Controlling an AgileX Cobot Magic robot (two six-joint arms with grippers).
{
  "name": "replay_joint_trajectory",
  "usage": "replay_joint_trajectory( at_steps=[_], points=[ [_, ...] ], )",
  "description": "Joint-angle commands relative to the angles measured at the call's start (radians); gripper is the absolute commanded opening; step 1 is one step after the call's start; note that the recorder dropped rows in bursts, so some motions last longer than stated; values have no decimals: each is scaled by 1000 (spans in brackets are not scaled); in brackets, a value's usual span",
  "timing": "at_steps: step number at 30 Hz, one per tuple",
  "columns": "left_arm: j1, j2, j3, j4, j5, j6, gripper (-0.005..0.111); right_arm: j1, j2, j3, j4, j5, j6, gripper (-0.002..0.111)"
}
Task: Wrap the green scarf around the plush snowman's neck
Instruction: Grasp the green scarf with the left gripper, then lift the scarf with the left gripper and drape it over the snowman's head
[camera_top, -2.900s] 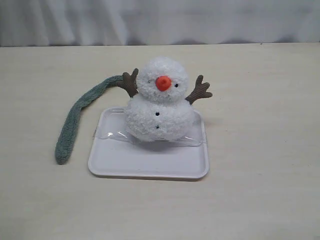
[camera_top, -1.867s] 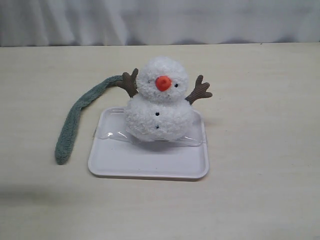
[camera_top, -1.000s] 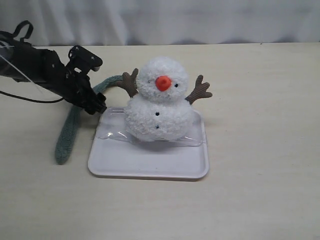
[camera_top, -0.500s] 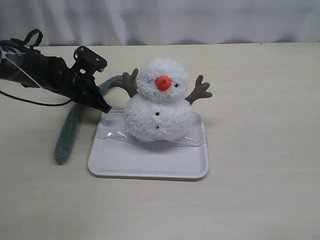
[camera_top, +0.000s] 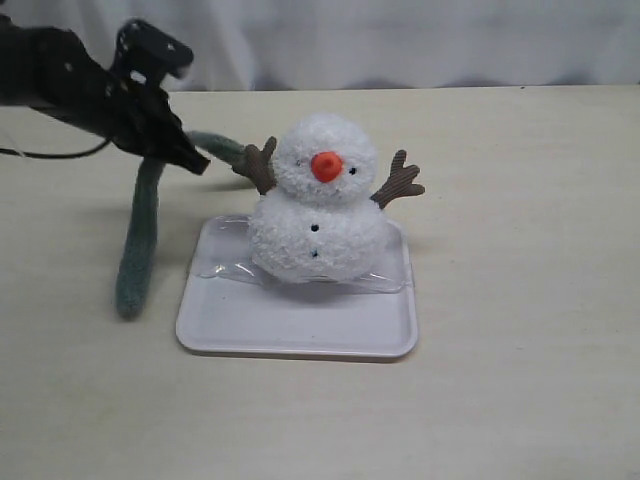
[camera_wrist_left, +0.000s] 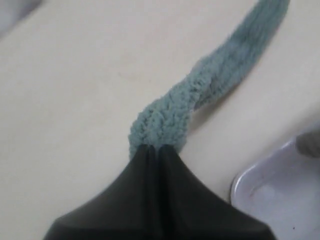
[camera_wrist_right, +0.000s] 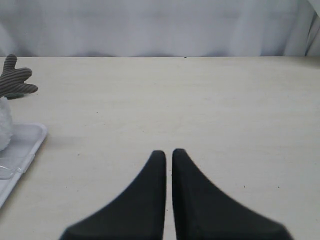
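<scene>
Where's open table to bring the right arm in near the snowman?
Bare table lies on the right-arm side of the white tray and along its camera-side edge. The other side is crowded: the left gripper pinches the green scarf close beside the plush snowman.

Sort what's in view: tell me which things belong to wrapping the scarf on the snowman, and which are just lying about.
Part of the job:
green scarf, partly raised off the table
left pincer, shut on the scarf
plush snowman

Just there:
white tray under the snowman
clear plastic piece on the tray
right pincer, shut, holding nothing
</scene>
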Motion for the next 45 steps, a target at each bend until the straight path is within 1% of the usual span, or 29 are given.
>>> replay_joint_trajectory(
  at_steps=[1,6,10,14,20,25,28,31,34,40,43,45],
  points=[
    [-1,-174,0,-1,28,-13,0,-2,-2,0,-4,4,-5,4],
    [-31,-349,0,6,78,-13,0,-2,-2,0,-4,4,-5,4],
    [-70,-492,0,16,90,-13,0,-2,-2,0,-4,4,-5,4],
    [-142,-597,0,14,130,-13,0,-2,-2,0,-4,4,-5,4],
    [-267,-684,0,14,187,-13,0,-2,-2,0,-4,4,-5,4],
    [-386,-681,0,-36,212,-11,0,-2,-2,0,-4,4,-5,4],
    [-457,-654,0,-36,205,8,0,-2,-2,0,-4,4,-5,4],
    [-505,-615,0,-32,183,43,0,-2,-2,0,-4,4,-5,4],
    [-522,-568,0,-30,149,60,0,-2,-2,0,-4,4,-5,4],
    [-522,-431,0,-17,22,86,0,-2,-2,0,-4,4,-5,4],
    [-522,-351,0,27,-43,86,0,-2,-2,0,-4,4,-5,4],
    [-522,-297,0,102,-59,86,0,-2,-2,0,-4,4,-5,4]
  ],
)
